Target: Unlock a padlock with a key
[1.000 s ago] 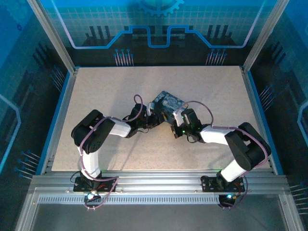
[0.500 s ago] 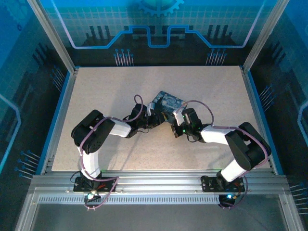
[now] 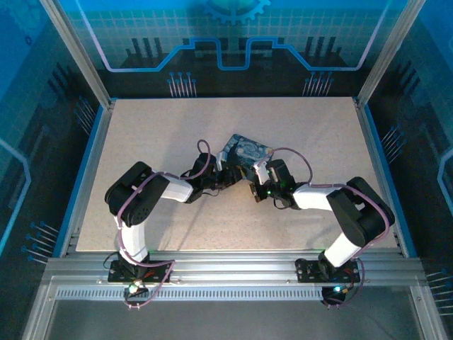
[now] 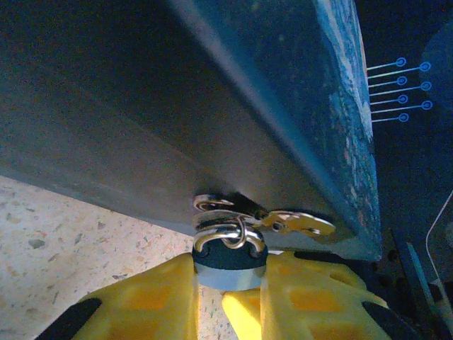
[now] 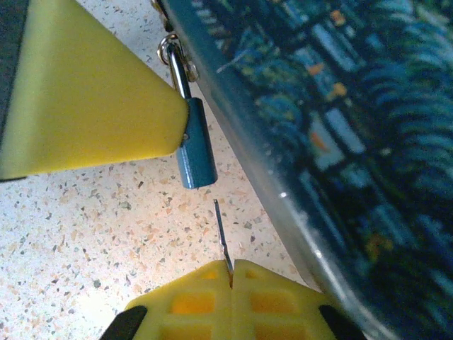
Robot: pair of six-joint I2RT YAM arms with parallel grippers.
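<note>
The padlock (image 4: 229,265), a small blue-grey body with a silver shackle, hangs from a ring on the side of the dark blue tin (image 4: 212,106). My left gripper (image 4: 228,283) is shut on the padlock's body with its yellow fingers. In the right wrist view the padlock (image 5: 196,152) hangs beside the tin's wall. The key (image 5: 221,237), a thin dark blade, sticks out of my shut right gripper (image 5: 231,273). Its tip points at the padlock's bottom end, a short gap away. From above, the left gripper (image 3: 228,172) and right gripper (image 3: 256,178) meet at the tin's near edge.
The swirl-painted tin (image 3: 245,150) lies in the middle of the speckled table (image 3: 156,134). A brass latch tab (image 4: 297,223) juts from the tin next to the padlock's shackle. Blue walls and metal posts ring the table. Purple cables loop over both forearms.
The right arm's elbow has shifted slightly to the left. Both grippers, the tin and the padlock stay about where they were.
</note>
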